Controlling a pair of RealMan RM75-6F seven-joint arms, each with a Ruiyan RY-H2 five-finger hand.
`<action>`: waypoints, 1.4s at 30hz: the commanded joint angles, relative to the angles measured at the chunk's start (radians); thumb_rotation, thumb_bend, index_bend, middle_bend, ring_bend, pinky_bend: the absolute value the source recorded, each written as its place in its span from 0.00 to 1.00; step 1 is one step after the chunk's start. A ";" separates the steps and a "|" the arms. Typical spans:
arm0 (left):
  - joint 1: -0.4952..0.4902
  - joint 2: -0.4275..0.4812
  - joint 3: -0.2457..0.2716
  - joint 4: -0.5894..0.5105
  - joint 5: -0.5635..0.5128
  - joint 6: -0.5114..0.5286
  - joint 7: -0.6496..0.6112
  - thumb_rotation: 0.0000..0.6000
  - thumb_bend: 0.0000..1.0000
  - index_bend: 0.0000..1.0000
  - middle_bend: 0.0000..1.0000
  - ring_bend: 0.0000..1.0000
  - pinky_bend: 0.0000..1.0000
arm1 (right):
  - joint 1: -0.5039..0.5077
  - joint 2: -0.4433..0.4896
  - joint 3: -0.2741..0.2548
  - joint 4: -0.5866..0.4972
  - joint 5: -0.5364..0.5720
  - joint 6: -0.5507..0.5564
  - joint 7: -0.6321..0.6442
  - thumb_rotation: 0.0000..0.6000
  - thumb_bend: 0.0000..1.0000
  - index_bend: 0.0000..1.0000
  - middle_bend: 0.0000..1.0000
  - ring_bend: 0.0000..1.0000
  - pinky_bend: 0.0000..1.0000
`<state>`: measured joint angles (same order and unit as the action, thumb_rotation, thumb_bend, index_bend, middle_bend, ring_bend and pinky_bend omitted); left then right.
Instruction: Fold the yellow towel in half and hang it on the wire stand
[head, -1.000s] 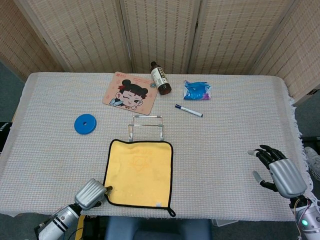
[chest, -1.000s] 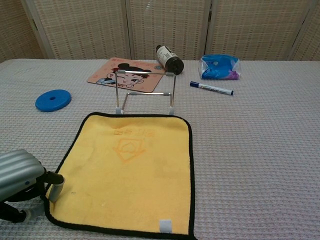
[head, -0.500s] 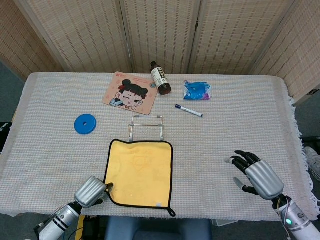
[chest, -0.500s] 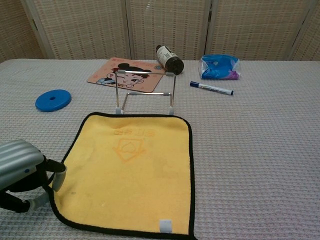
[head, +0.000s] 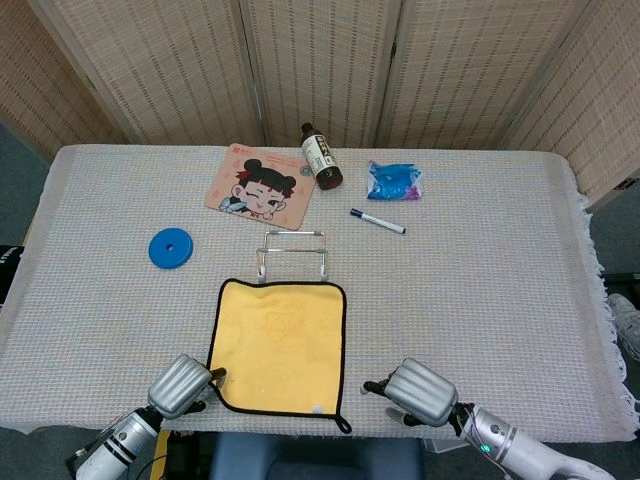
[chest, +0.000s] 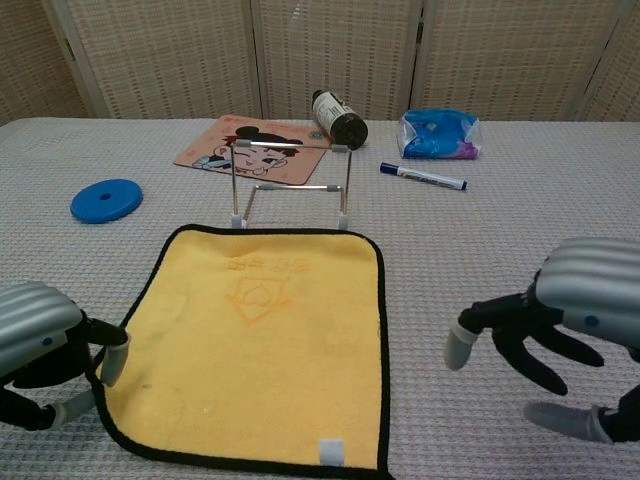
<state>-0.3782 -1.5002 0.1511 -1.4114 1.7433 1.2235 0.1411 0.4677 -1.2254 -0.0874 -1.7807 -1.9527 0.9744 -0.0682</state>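
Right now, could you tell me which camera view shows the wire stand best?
The chest view: the wire stand appears side-on, upright, its top bar and legs clear behind the yellow towel. The head view looks down on it, flattening it to a small outline.

1. The left hand (chest: 35, 345) is cut off by the chest view's left edge; its palm is not seen.
2. Whether its fingertip (chest: 112, 362) pinches the towel (chest: 255, 345) edge or only touches it cannot be told.
3. The right hand (chest: 565, 330) is cut by the chest view's right edge.
4. The towel's near edge is clipped by the bottom of that view.
5. The bottle (head: 320, 156) label is too small to be read.
6. The contents of the blue bag (head: 394, 181) cannot be made out.
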 joint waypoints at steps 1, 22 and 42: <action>0.002 -0.001 0.001 0.002 -0.001 0.002 -0.002 1.00 0.54 0.65 0.99 0.84 1.00 | 0.039 -0.071 -0.007 0.012 0.017 -0.066 -0.054 1.00 0.33 0.36 0.78 0.88 1.00; 0.014 -0.005 0.002 0.008 -0.005 0.017 -0.011 1.00 0.54 0.64 0.99 0.84 1.00 | 0.096 -0.296 0.036 0.122 0.200 -0.169 -0.225 1.00 0.21 0.43 0.92 1.00 1.00; 0.020 -0.004 0.001 0.012 -0.005 0.028 -0.023 1.00 0.54 0.64 0.99 0.84 1.00 | 0.145 -0.392 0.046 0.176 0.294 -0.186 -0.300 1.00 0.24 0.43 0.92 1.00 1.00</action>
<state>-0.3586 -1.5042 0.1517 -1.3996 1.7384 1.2515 0.1183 0.6110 -1.6151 -0.0413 -1.6063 -1.6606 0.7885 -0.3657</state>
